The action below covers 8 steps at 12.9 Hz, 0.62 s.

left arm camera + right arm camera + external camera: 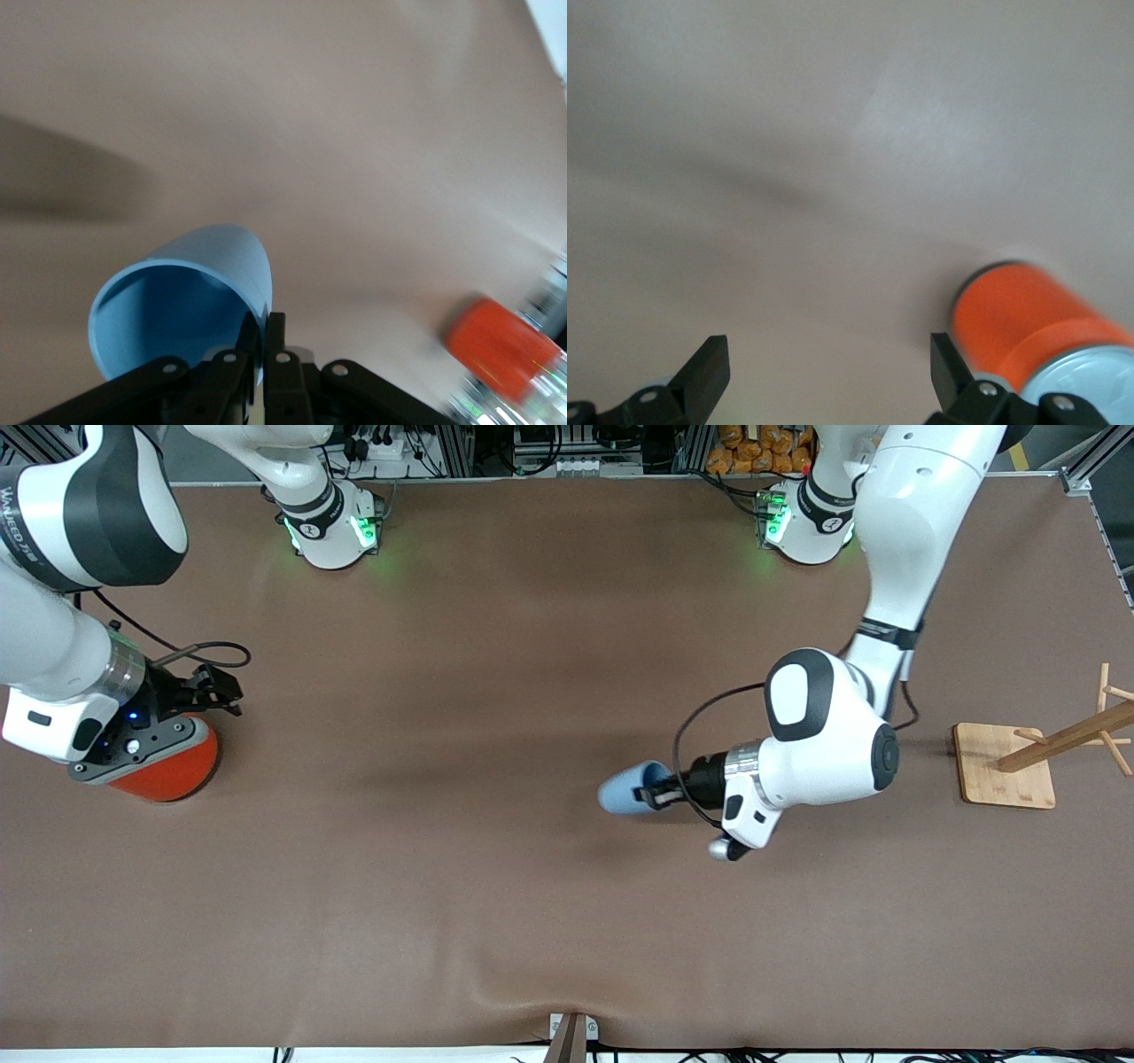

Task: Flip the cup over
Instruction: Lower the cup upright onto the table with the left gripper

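Front view: orange can (173, 766) under right gripper (217, 691), wooden rack (1041, 757) at far right.

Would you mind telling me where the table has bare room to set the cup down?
Bare brown table stretches between the can and the cup in the left pincer, and nearer the camera. Crowded spots: the wooden stand and under the right pincer.

The right gripper (826, 376) hangs with fingers (709, 372) spread wide over the table (833, 133), an orange can (1028, 323) beside one finger.
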Each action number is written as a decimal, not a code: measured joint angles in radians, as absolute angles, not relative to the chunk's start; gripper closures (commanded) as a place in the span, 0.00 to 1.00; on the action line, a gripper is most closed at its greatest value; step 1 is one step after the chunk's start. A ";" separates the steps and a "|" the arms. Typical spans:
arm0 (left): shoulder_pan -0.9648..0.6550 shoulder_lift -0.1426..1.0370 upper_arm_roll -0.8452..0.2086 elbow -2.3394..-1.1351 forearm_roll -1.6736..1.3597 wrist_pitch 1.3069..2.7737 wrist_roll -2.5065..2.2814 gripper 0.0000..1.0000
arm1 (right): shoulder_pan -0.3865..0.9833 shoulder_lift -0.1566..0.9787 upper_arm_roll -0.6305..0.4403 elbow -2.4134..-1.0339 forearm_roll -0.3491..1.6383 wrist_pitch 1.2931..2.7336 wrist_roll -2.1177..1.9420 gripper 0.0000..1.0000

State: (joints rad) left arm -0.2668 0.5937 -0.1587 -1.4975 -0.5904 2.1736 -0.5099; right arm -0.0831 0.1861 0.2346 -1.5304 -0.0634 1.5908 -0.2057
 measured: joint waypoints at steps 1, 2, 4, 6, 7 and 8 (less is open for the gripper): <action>-0.265 0.589 -0.144 -1.497 -0.454 2.173 -0.540 1.00 | -0.083 0.186 0.235 -1.530 -0.051 1.583 -0.153 0.00; -0.258 0.588 -0.133 -1.499 -0.326 2.168 -0.564 1.00 | -0.083 0.186 0.235 -1.530 -0.046 1.581 -0.124 0.00; -0.239 0.588 -0.123 -1.511 -0.140 2.157 -0.601 1.00 | -0.084 0.185 0.235 -1.530 -0.044 1.580 -0.105 0.00; -0.221 0.590 -0.121 -1.533 -0.034 2.153 -0.608 1.00 | -0.084 0.180 0.234 -1.530 -0.043 1.580 -0.100 0.00; -0.217 0.594 -0.120 -1.547 0.002 2.153 -0.608 1.00 | -0.084 0.174 0.233 -1.531 -0.043 1.579 -0.098 0.00; -0.214 0.601 -0.119 -1.558 0.029 2.147 -0.596 1.00 | -0.084 0.165 0.233 -1.535 -0.042 1.578 -0.097 0.00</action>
State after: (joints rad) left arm -0.2139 0.6013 -0.1190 -1.5584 0.0291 2.1474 -0.5960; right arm -0.0840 0.1646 0.2335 -1.5355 -0.0422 1.5778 -0.0970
